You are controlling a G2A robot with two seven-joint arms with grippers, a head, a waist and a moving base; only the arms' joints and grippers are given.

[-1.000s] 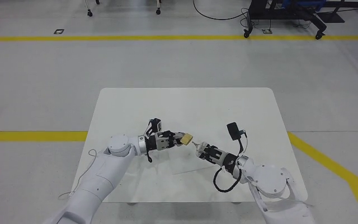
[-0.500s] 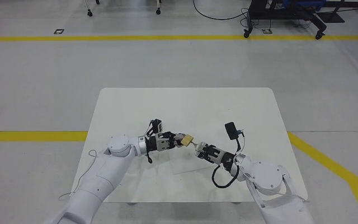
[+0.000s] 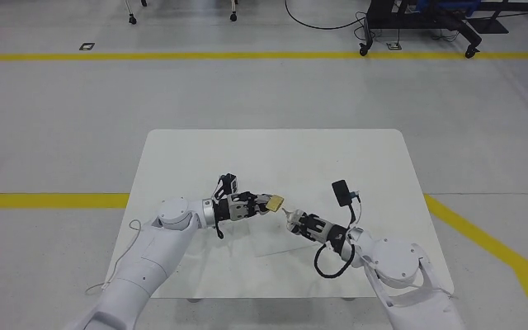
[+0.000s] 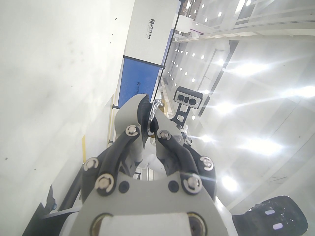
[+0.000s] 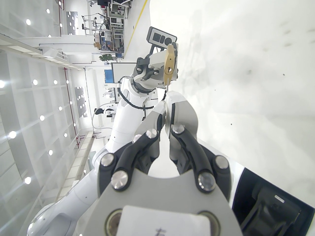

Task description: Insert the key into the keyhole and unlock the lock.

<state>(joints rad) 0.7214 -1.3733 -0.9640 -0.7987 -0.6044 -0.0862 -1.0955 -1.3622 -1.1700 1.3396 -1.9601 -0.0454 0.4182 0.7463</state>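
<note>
A brass padlock (image 3: 275, 201) hangs above the white table (image 3: 330, 157), near its middle. My left gripper (image 3: 262, 204) is shut on it. In the left wrist view the left gripper (image 4: 150, 115) clamps the padlock's silver shackle (image 4: 153, 110). My right gripper (image 3: 290, 216) sits just right of the padlock, shut on a small key (image 3: 285, 211). In the right wrist view the right gripper (image 5: 165, 106) holds the thin key (image 5: 166, 88) pointing at the padlock (image 5: 169, 61). The key's tip lies just short of the keyhole (image 5: 168, 70).
The table's front edge (image 3: 272, 295) runs close under both arms. The right arm's black wrist camera (image 3: 340, 193) stands up behind its gripper. Yellow floor lines (image 3: 58, 200) run beside the table.
The right arm has edged a little to the left, toward the padlock. The left gripper with the padlock has shifted only slightly. Both grips are unchanged.
</note>
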